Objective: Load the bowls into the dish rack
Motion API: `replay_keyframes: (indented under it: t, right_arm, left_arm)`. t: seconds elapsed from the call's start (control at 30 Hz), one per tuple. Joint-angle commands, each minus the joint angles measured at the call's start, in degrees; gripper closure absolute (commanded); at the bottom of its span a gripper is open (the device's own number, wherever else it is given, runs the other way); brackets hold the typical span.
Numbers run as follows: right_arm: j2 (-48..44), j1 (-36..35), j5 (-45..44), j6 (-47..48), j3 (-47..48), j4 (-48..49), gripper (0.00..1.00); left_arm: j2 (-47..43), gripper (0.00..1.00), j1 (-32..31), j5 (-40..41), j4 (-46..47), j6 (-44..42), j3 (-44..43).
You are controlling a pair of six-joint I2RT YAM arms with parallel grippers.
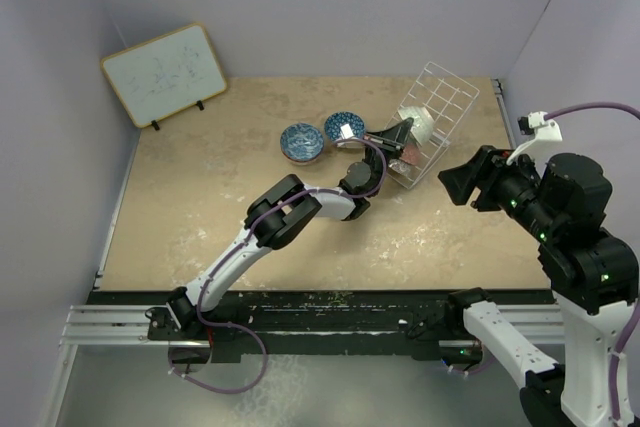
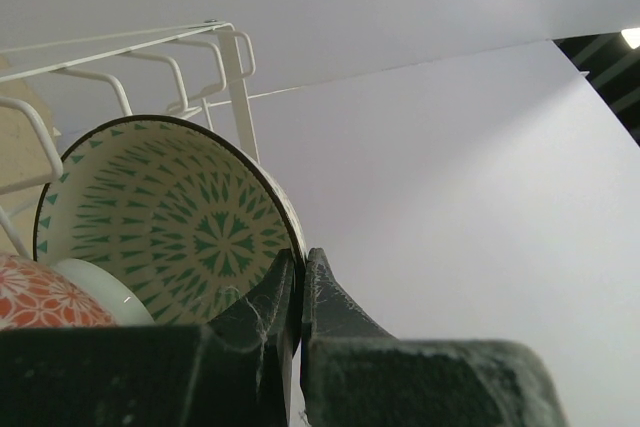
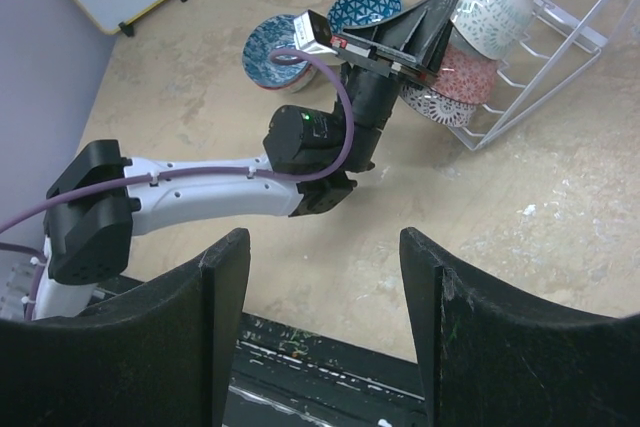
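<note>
Left wrist view: left gripper (image 2: pixel 300 269) clamps bowl (image 2: pixel 170 212) rim in rack (image 2: pixel 238 72).
Right gripper (image 3: pixel 322 247): spread, idle.
Risk: unseated bowl tips out on release.

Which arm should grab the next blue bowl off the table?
Probably left. The left gripper pinches the rim of a green-patterned bowl at the dish rack, and the two blue bowls sit right beside that arm. The right gripper hangs open, farther away, beyond the rack.

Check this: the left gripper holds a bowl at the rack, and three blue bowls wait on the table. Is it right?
Not quite: only two blue bowls wait on the table, as the top view shows. The rest is right.
</note>
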State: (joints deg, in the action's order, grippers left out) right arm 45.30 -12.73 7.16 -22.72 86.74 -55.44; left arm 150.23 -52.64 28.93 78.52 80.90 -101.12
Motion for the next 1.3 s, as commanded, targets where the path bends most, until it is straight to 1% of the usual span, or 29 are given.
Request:
replay_keyframes:
  t: [0.0, 0.07, 0.13, 0.2, 0.23, 0.3, 0.4, 0.67, 1.03, 1.1, 1.27]
  right_arm:
    - [0.17, -0.19, 1.1, 1.25, -0.46, 1.81, 0.36]
    - [0.21, -0.19, 1.19, 1.25, -0.64, 1.89, 0.36]
    - [0.2, -0.19, 1.19, 1.23, -0.76, 1.9, 0.36]
    - [0.21, -0.19, 1.24, 1.32, -0.99, 1.95, 0.35]
    - [0.19, -0.19, 1.27, 1.36, -1.08, 1.93, 0.35]
    - [0.13, -0.19, 1.28, 1.25, -1.26, 2.07, 0.35]
    - [0.05, -0.19, 1.45, 1.26, -1.39, 2.13, 0.35]
    - [-0.22, -0.19, 1.54, 1.1, -2.0, 2.36, 0.35]
    - [-0.14, -0.19, 1.54, 1.1, -2.19, 2.65, 0.35]
    - [-0.08, -0.19, 1.54, 1.08, -2.02, 2.66, 0.35]
    - [-0.22, -0.19, 1.62, 0.86, -2.06, 2.62, 0.35]
  left_arm:
    - [-1.38, 1.0, -0.44, 0.88, 6.18, 2.67, -2.3]
    - [-1.71, 1.0, -0.5, 1.51, 5.69, 2.97, -1.82]
    - [-2.07, 0.96, -0.47, 1.85, 4.75, 3.53, -1.08]
    - [-2.31, 0.94, -0.53, 2.12, 4.27, 3.56, -0.35]
    - [-2.62, 0.94, -0.55, 2.23, 4.01, 5.32, 0.09]
    - [-3.53, 0.92, -0.6, 2.47, 2.78, 6.22, 1.21]
    - [-5.02, 0.83, -0.6, 2.71, 0.49, 6.88, 2.78]
    - [-7.3, 0.72, -0.44, 2.66, -3.49, 8.28, 5.12]
    - [-10.11, 0.65, -0.12, 2.33, -8.97, 8.89, 6.0]
    - [-11.21, 0.65, 0.07, 1.77, -11.29, 9.16, 6.33]
    - [-14.98, 0.64, 0.71, 0.15, -20.98, 11.1, 8.48]
